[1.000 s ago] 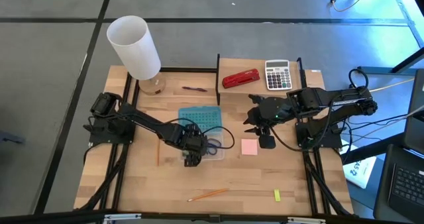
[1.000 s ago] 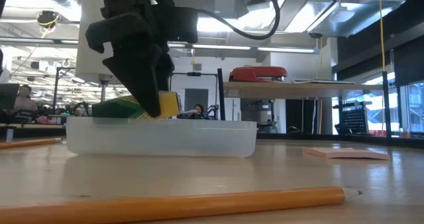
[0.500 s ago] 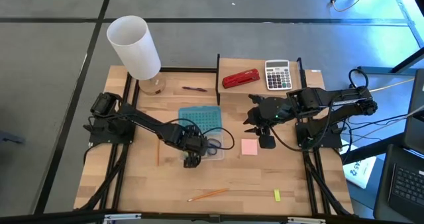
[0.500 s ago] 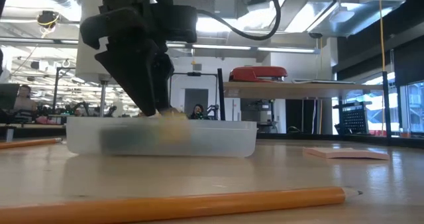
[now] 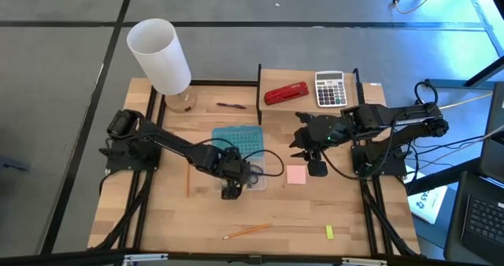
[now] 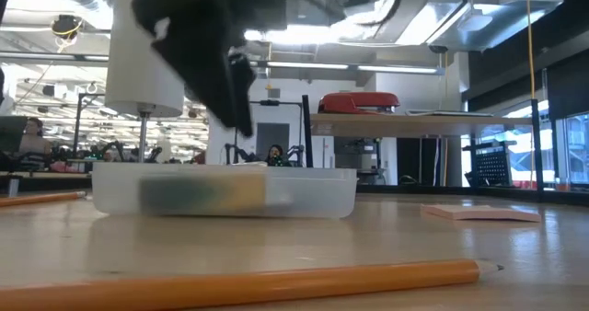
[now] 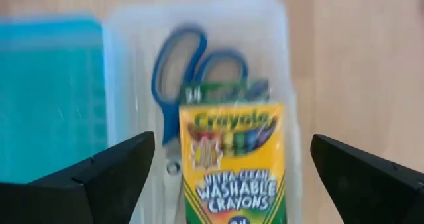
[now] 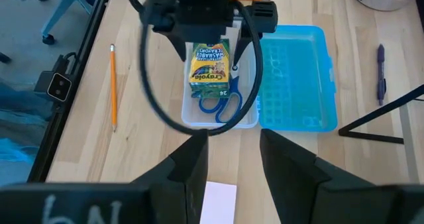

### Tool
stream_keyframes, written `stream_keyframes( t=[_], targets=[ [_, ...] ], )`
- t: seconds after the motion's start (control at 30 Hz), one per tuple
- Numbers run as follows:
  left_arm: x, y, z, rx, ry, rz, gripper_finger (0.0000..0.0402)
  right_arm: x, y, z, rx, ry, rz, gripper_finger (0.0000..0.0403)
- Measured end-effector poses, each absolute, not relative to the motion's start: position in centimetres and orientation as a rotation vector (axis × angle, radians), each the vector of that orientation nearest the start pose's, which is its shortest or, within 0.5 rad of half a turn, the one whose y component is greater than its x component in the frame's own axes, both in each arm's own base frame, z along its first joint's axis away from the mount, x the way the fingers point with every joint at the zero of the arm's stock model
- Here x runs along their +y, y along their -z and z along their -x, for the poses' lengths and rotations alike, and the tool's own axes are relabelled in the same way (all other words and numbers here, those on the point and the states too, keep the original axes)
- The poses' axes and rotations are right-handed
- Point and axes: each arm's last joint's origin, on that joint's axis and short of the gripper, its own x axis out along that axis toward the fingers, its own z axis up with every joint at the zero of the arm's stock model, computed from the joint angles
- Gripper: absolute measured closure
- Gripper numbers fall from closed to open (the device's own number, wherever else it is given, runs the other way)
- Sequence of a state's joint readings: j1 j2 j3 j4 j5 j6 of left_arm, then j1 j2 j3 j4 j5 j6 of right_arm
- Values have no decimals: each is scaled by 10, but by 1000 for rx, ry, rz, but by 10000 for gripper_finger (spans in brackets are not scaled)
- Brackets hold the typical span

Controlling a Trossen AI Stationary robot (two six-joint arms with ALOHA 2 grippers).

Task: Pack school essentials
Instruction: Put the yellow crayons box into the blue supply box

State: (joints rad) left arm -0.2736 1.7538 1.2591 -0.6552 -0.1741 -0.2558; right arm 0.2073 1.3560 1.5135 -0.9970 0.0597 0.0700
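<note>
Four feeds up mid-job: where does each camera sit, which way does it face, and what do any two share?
High view: above the table, looking straight down; both arms show, left gripper over the clear box, right gripper waiting near the sticky-note pad.
Low view: table height, looking level across; one dark gripper above the clear box.
Left wrist view: looks down past its open fingers at the crayon box lying on the scissors.
Right wrist view: looks across at the left arm.
Shared: both wrist views show crayon box and scissors.
</note>
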Motion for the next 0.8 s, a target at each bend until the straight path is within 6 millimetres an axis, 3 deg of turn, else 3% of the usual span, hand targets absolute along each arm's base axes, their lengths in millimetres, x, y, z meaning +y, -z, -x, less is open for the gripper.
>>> stream_keyframes(
  t=[0.13, 0.4, 0.8],
  targets=[
    [-90, -220, -348, 1073, 3, -46, 3, 52, -387, -256, 836, -109, 46, 264],
    [-85, -211, -364, 1021, 134, 92, 5, 52, -388, -256, 831, -110, 45, 264],
    [-87, -207, -367, 1015, 159, 104, 5, 52, -388, -256, 822, -110, 44, 264]
  ],
)
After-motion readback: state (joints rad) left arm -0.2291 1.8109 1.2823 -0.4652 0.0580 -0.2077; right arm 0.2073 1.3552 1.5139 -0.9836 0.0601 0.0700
